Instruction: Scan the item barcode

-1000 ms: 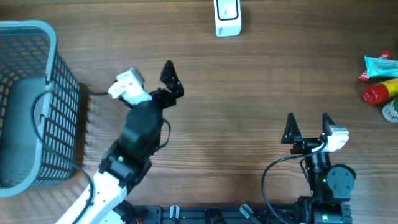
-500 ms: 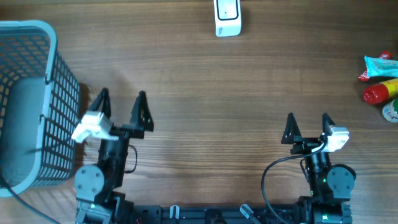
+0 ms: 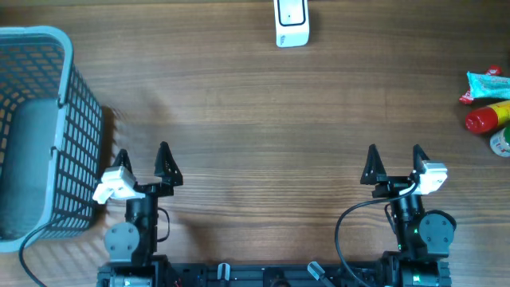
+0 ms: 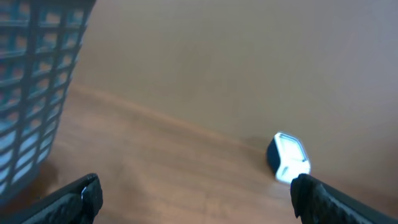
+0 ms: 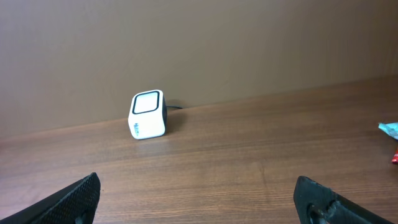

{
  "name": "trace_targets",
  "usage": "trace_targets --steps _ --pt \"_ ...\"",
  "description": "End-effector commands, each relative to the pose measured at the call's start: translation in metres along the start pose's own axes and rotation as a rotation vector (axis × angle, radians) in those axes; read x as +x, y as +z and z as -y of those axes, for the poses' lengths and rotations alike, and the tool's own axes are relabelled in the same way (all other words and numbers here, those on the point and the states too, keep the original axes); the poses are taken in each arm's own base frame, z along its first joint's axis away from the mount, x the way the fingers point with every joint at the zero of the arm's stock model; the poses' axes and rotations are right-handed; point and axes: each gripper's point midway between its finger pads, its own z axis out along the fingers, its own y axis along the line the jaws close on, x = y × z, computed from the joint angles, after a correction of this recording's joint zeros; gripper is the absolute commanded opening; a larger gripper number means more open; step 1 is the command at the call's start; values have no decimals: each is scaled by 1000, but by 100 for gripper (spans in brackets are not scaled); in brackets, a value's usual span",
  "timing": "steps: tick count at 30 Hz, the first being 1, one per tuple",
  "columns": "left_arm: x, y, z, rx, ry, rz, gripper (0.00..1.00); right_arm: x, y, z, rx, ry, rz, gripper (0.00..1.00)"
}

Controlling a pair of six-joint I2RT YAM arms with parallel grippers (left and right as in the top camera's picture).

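overhead: fixed above the table (image 3: 255, 104), looking straight down from far, scanner (image 3: 292, 22) at the top edge | left wrist: low over the wood, tilted, facing the scanner, basket (image 3: 40, 33) left of scanner | right wrist: low, level, facing the scanner | shared: scanner seen in all three

A white scanner (image 5: 148, 115) is seen standing upright on the wooden bench (image 5: 249, 168), well beyond the widely parted fingertips (image 5: 79, 196) of the empty right hand (image 5: 202, 199).

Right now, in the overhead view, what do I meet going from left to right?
Blue basket → left gripper → white scanner → right gripper → red and yellow bottle.
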Motion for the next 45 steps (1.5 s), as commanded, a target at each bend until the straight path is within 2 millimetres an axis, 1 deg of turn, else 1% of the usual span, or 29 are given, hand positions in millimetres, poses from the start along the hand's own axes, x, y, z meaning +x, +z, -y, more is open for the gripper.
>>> trace_targets --steps 1,4,11,25,27,35,45 --pt "20 -2 -17 -80 9 -75 100 -3 0 2 12 -6 15 100" --pt "23 -2 -12 -46 102 -90 100 -3 0 2 12 -6 15 100" --pt "26 -2 -7 -13 96 -105 100 -3 0 2 12 -6 15 100" --pt "25 -2 -7 -14 96 -104 100 -3 0 2 12 -6 15 100" --pt "23 -2 -11 -36 110 -93 100 -3 0 2 12 -6 15 100" --pt "25 -2 -9 -19 211 -102 100 -3 0 2 12 -6 15 100" --pt "25 -2 -8 -17 211 -103 100 -3 0 2 12 -6 15 100"
